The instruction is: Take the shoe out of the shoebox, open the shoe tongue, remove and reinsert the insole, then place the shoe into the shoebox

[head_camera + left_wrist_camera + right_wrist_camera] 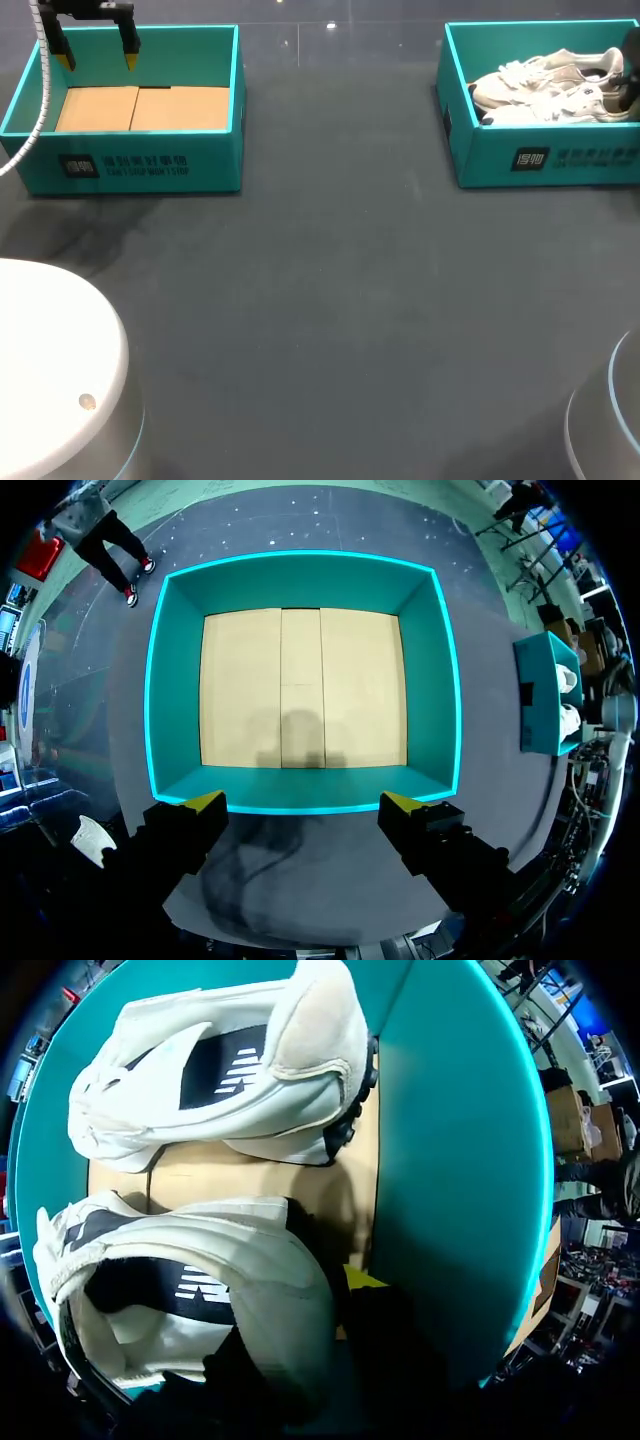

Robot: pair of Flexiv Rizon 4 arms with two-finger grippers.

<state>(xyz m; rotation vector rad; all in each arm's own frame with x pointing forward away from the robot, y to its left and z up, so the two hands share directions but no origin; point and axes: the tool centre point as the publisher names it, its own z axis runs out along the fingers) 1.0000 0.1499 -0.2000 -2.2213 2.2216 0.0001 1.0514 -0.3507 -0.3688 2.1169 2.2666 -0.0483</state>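
Stage, as judged: first step, shoe not yet out of the box.

Task's thing: white sneaker with dark insole, lying on its side inside the teal cardboard shoebox (460,1160) at the far right of the dark grey worktop (330,300). Alongside it in the same box, a matching second white sneaker (220,1070), heel turned the same way. Strip of tan cardboard floor visible between the two.

Right jaws: down inside the shoebox, at the heel of the nearer sneaker, one finger inside the shoe and one outside. Open or closed: cannot tell, too much hidden by heel and shadow. Probable reason for the position: heel collar as the firmest edge to lift by, leaving laces and tongue free for the later steps.

Left jaws: spread wide, gripping nothing, hanging over one wall of a second teal box with a tan cardboard floor (140,165) at the far left of the worktop. Well apart from both sneakers. Probable reason: parked out of the right arm's way, held ready to steady the shoe once lifted out.

Risk noted: second sneaker close alongside, liable to drag or tip during the lift.
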